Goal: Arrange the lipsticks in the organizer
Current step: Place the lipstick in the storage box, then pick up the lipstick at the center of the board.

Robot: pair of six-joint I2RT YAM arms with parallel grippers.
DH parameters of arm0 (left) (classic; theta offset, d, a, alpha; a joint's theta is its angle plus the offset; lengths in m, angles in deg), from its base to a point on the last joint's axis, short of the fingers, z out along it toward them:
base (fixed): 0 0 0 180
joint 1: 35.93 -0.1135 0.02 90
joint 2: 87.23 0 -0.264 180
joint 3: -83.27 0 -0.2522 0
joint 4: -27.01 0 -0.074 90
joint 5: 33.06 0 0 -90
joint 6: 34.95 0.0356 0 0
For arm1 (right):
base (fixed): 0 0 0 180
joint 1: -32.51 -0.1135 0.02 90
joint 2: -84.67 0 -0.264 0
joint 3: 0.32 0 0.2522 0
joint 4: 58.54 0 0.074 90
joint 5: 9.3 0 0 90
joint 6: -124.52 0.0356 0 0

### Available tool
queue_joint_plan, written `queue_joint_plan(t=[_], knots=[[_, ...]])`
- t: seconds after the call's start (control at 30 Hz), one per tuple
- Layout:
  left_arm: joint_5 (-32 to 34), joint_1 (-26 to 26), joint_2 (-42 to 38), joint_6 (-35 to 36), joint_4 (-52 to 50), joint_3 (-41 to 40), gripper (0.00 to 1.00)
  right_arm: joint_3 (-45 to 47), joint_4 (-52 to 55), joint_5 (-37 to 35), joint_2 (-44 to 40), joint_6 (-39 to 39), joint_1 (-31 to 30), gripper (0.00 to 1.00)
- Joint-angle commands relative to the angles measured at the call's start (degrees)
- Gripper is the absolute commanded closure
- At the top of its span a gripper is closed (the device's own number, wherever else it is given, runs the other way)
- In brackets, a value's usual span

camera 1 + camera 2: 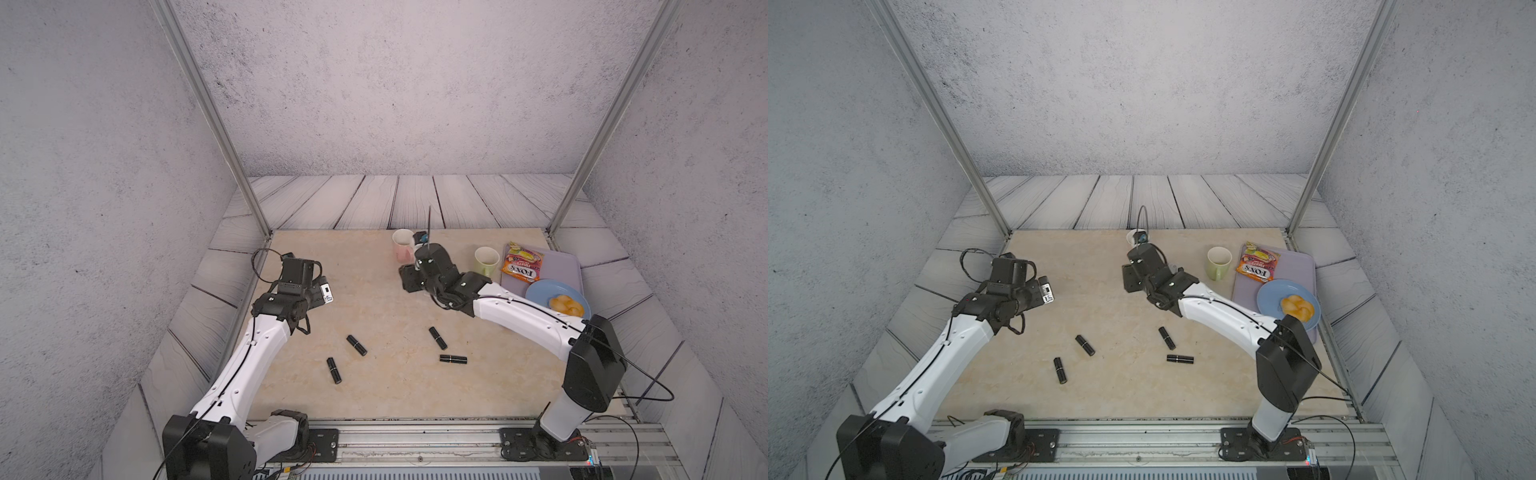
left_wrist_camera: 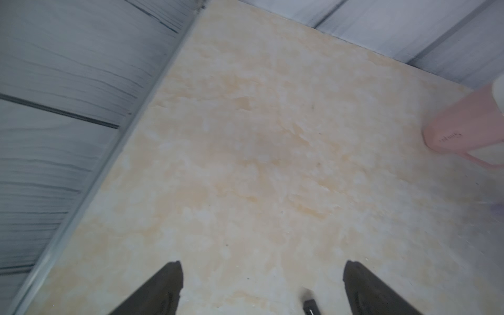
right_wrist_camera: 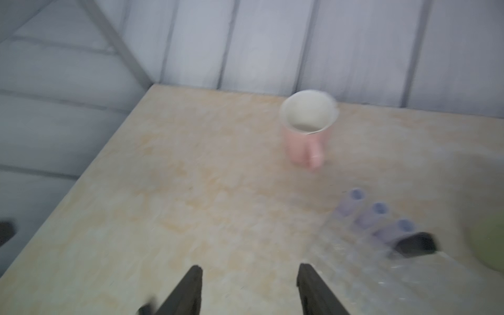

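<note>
Right wrist view: empty, parted right pincer (image 3: 250,268) just beside clear plastic grid organizer (image 3: 354,281) (three pale lilac tubes (image 3: 373,215), one glossy black tube (image 3: 414,244) standing in cells), liable to clip it and topple them en route to four black lipsticks (image 1: 356,345) loose on desk (image 1: 365,282).

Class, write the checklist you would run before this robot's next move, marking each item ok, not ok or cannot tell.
1. Right pincer open and empty: ok.
2. Left pincer open and empty: ok.
3. Three lilac lipsticks standing in the organizer: ok.
4. One black lipstick beside them seated upright: cannot tell, blurred.
5. Every lipstick in the organizer: not ok; four black lipsticks lie on the table.
</note>
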Motion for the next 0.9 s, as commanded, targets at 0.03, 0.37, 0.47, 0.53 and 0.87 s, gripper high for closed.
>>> queue_joint_plan(t=[0.03,0.37,0.47,0.53,0.87], knots=[[13.5,-4.1,-0.7,-1.5,-8.6,3.1,0.02,-2.2,7.5,13.5,7.0,-2.7,-6.0,0.4],[5.5,-7.3,-2.0,-4.8,-8.5,0.9,0.01,-19.0,19.7,15.9,25.9,-4.9,-10.6,0.41],[4.7,-7.3,-2.2,-4.8,-8.6,1.2,0.01,-23.0,21.5,15.2,29.9,-5.2,-10.6,0.43],[3.7,-7.4,-2.3,-4.9,-8.4,1.3,0.01,-25.4,22.8,15.5,32.2,-5.3,-10.6,0.44],[2.6,-7.4,-2.5,-5.0,-7.9,1.0,0.02,-35.4,29.3,12.7,40.4,-6.5,-11.5,0.5]])
